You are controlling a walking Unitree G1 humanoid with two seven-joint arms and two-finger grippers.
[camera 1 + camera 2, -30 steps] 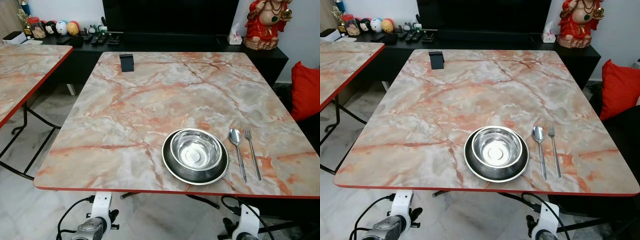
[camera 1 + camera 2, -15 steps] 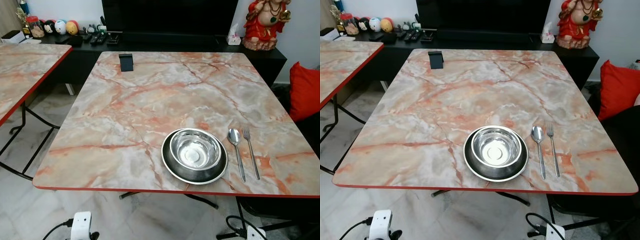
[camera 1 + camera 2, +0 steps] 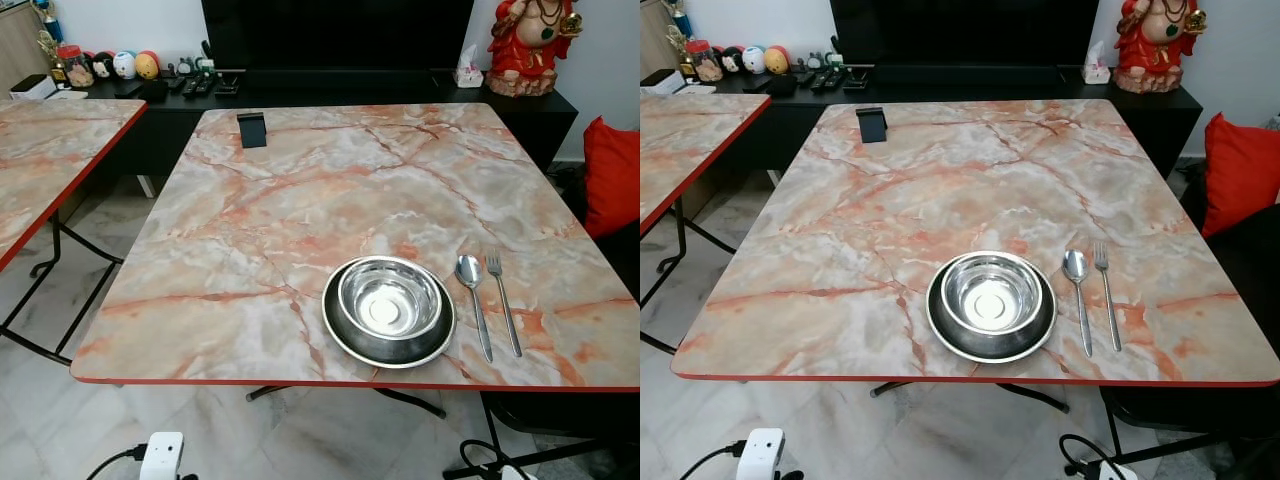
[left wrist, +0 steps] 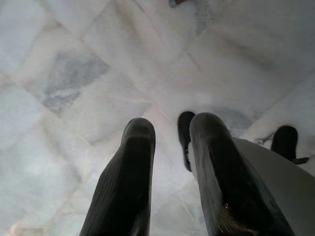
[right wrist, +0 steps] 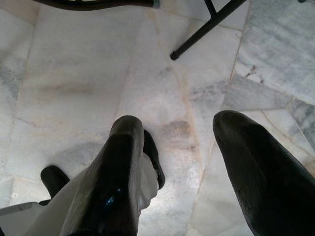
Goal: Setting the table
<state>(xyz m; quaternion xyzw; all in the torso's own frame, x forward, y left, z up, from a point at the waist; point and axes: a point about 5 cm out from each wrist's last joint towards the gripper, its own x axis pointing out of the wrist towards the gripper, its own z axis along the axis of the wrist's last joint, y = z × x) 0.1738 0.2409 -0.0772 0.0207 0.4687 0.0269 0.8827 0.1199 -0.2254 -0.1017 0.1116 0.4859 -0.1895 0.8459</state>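
Both arms hang down by the robot's legs, nearer than the bowl and below the table top, pointing at the marble floor [image 5: 74, 73]. The left gripper [image 4: 170, 142] has its fingers a narrow gap apart with nothing between them; the right gripper [image 5: 177, 147] is spread wide and also empty. That reads as arms parked, not reaching.

The bowl [image 3: 390, 298] sits inside a dark plate [image 3: 345, 335], stacked the way one place is laid, and the plate's rim lies close to the near red edge of the table [image 3: 200, 260]. Just right of the bowl lie a spoon [image 3: 473, 300] and then a fork [image 3: 503, 300], side by side, apart from each other and from the plate, handles toward the near edge. This looks like a finished setting for someone seated there.

Left of the bowl and beyond it the table top is bare, so there is wide room for another setting. Far beyond the bowl, near the far left corner, stands a small black stand [image 3: 252, 129]. Further left of the bowl a second table [image 3: 50, 140] stands across a gap of floor. Right of the bowl, past the table edge, is a red cushion [image 3: 610, 175].
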